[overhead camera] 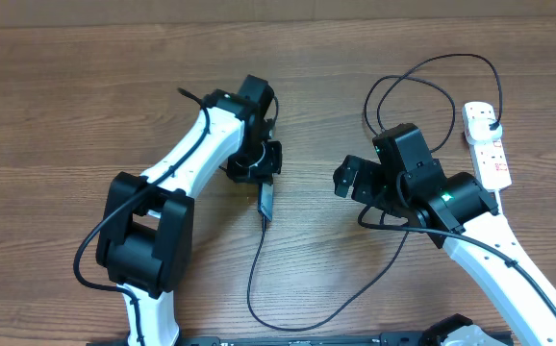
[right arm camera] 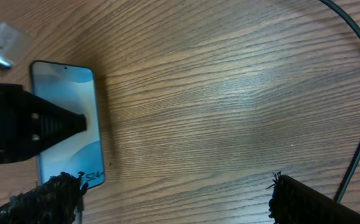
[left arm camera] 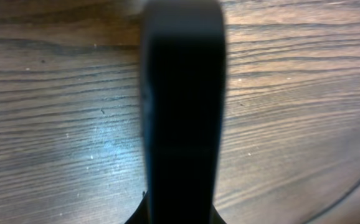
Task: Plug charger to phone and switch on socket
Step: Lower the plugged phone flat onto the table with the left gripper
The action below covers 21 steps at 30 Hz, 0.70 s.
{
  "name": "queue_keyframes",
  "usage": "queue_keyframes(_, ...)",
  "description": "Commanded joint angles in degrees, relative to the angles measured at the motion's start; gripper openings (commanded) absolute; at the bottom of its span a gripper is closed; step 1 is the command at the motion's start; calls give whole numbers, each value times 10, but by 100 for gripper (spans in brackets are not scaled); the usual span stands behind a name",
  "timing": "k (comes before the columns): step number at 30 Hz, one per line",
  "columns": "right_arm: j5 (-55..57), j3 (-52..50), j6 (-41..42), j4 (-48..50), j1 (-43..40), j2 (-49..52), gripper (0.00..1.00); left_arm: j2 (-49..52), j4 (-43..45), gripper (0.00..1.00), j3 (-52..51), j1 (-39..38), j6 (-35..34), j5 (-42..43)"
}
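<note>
phone (overhead camera: pixel 267 201) sits just below the left claw (overhead camera: pixel 264 183); overhead it shows as a thin dark sliver, so I judge it tipped up on a long edge; right wrist view shows the blue screen with one dark left finger (right arm camera: pixel 30 127) across it; left claw looks shut just above the phone, not gripping it; left wrist view is one blurred dark bar, no help.

right claw (overhead camera: pixel 350 178) is right of the phone, apart from it, fingers spread wide, holding nothing.

charger (overhead camera: pixel 256 279) runs from the phone's lower end, loops along the tabletop (overhead camera: pixel 66 96) below the phone, then off to the phone's right and up to the socket (overhead camera: pixel 487 144), far right of the phone; a black plug sits on the socket; cannot tell whether the tip is seated in the phone.

handling, my read:
- phone: light, stiff, slick glass, fragile face; a pinch on the screen can slip or twist; better to hold the long edges mid-body and keep the port end free.
- charger: limp, light, springy loops; it will drag and tug on the port; take the stiff connector housing just behind the tip, not the cord.
- socket: light plastic, likely to skate when a switch is pushed; press straight down.
</note>
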Motion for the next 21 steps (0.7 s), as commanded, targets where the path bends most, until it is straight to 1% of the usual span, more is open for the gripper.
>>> queue_keyframes(1,5,10,-5,1,-2,1,100,4,13,4,-21,-13,-21,-27)
queue_keyframes(5,5,10,-5,1,-2,1,100,4,32,6,-42,-21,-21,-34)
queue_keyframes(9,5,10,-5,1,-2,1,100,4,43,15,-65,-22,-32,-58)
queue_keyframes(11,5,10,-5,1,-2,1,100,4,49,17,-76,-22,-36,-59)
queue_keyframes(13,5,10,-5,1,-2,1,100,4,56,22,-88,-22,-36,-59)
queue_keyframes(18,5,10,-5,1,-2,1,100,4,64,27,-98,-22,-35,-64)
queue_keyframes(21,5,10,-5,1,-2,1,100,4,66,28,-98,-22,-36,-75)
